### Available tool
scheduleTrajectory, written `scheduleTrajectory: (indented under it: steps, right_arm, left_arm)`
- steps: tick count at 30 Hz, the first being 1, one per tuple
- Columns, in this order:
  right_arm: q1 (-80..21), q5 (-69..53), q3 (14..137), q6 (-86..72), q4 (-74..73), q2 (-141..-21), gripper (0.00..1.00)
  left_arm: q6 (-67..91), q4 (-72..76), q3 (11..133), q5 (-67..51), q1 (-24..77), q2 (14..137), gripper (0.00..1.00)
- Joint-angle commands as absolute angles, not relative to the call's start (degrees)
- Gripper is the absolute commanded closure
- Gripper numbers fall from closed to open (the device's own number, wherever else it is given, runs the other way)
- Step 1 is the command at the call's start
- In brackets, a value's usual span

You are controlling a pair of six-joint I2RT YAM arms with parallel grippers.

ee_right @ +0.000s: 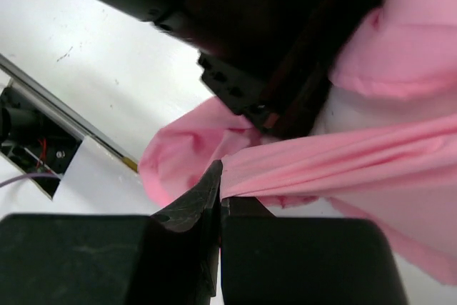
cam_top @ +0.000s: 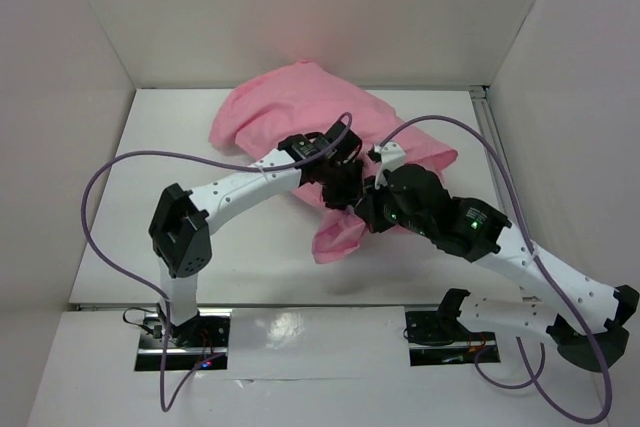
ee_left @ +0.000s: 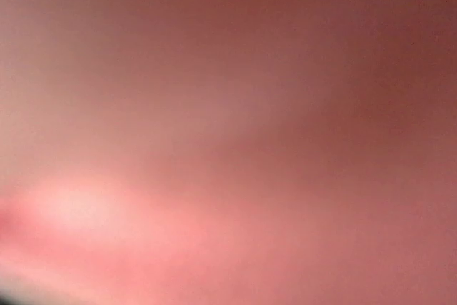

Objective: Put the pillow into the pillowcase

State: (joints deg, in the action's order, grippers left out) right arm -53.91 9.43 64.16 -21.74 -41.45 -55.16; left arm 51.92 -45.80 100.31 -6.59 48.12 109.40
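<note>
Cloth filled the left wrist camera completely, one pink blur from edge to edge, so I took that lens to be pressed against the pillowcase [ee_left: 228, 133]. From above, the left gripper [cam_top: 338, 179] sat low on the pink fabric with its tips buried in the folds. I could not tell whether its jaws were apart or together; neither the overhead view nor its own camera showed the fingers.

Beyond that gripper, toward the far wall, the pillowcase [cam_top: 290, 102] rose in a plump crumpled mound. A flatter tongue of it ran back past the gripper toward the near edge of the white table [cam_top: 120, 247].

The right gripper [cam_top: 366, 209] sat just beside the left one, on its right, the two black heads nearly touching over the middle of the cloth. In the right wrist view, the right gripper [ee_right: 220, 187] had its two fingers pressed together on a taut fold of pink that stretched away to its right. That fold was clamped at the tips.

Above that fold, between it and another bulge of pink, I saw a narrow patch of white, which I read as the pillow [ee_right: 357, 113] lying inside the sack. The dark body of the left arm crossed the top of that view, just above the clamped fold.
</note>
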Motion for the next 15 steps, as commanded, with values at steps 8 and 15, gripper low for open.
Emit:
scheduleTrajectory:
  steps: [8,15]
  right_arm:
    - [-54.3,7.4,64.6,-25.6,-35.2,-54.7,1.00]
    - [-48.8,3.4,60.7,-26.7,-36.3,-55.7,1.00]
  left_arm:
    - [45.1,-32.3,88.1,-19.0,41.9,92.8,0.33]
    - [45.6,-32.3,80.2,-25.0,41.4,85.2,0.02]
